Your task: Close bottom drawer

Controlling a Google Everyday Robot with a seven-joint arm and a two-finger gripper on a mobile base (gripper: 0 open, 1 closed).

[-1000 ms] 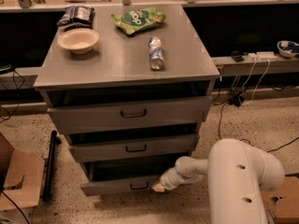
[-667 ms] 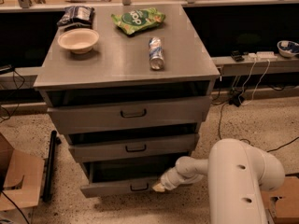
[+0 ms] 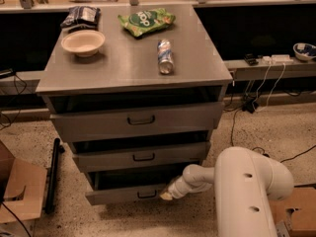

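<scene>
The bottom drawer [image 3: 123,192] is the lowest and narrowest of three grey metal drawers in the cabinet [image 3: 133,65]. It stands pulled out a little, with a dark gap above its low front panel and a small dark pull handle [image 3: 147,195]. My gripper [image 3: 167,195] is at the end of the white arm [image 3: 247,191] and rests against the right part of the drawer's front, just right of the handle. The middle drawer [image 3: 143,156] and the top drawer [image 3: 140,120] also stand slightly out.
On the cabinet top lie a white bowl [image 3: 83,42], a green chip bag [image 3: 146,21], a dark bag [image 3: 80,16] and a can [image 3: 165,56] on its side. A cardboard box [image 3: 19,189] and a black bar [image 3: 52,174] are on the floor at left. Cables run at right.
The gripper has stayed against the bottom drawer's front; the drawer looks pushed in very slightly, if at all. Nothing else moved.
</scene>
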